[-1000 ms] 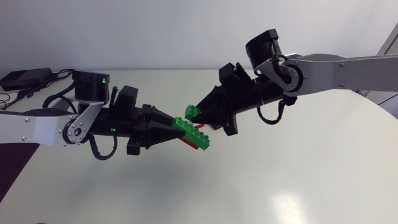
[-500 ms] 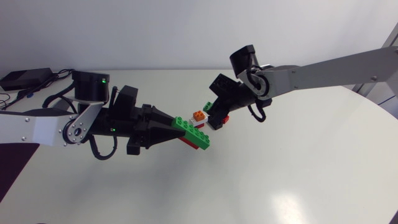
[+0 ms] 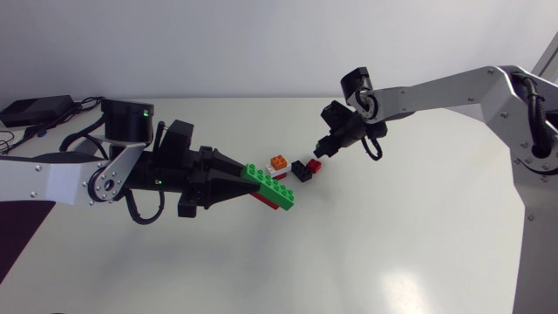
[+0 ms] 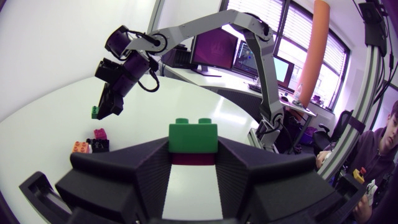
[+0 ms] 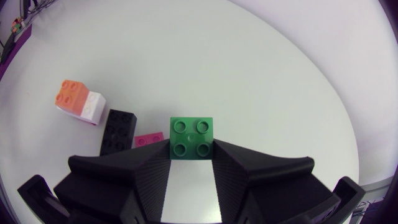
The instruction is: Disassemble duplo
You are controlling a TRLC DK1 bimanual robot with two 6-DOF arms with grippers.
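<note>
Nearest, the left arm [image 3: 52, 179] reaches in from the left. The left jaws are closed narrowly on the remaining duplo stack [image 3: 270, 185], a long green plate over a red layer, held clear above the counter [image 3: 418, 235]. Most of the stack pokes past the fingertips. The jaws cover one end, so I cannot tell how many bricks are still joined or how deep the red layer runs.

Just beyond it, loose pieces lie on the counter close together: a black brick [image 5: 119, 130], a small red brick [image 5: 149, 139] beside it, and an orange brick [image 5: 73, 95] against a white brick [image 5: 93, 106]. I cannot tell whether those last two are still pressed together.

Farthest, the right arm [image 3: 445, 87] comes in from the right. The right jaws pinch a small green brick [image 5: 191, 137] by two opposite sides, studs facing the wrist camera, above the loose pile. Its underside is hidden.

These pieces look light, rigid and smooth, and only stud friction holds them together. The flat side walls are probably the best place to grip, squarely so nothing slips. The green plate will likely come off more easily if it is tilted off from one end than if it is pulled straight. A hard tug could make the pieces jump apart.
</note>
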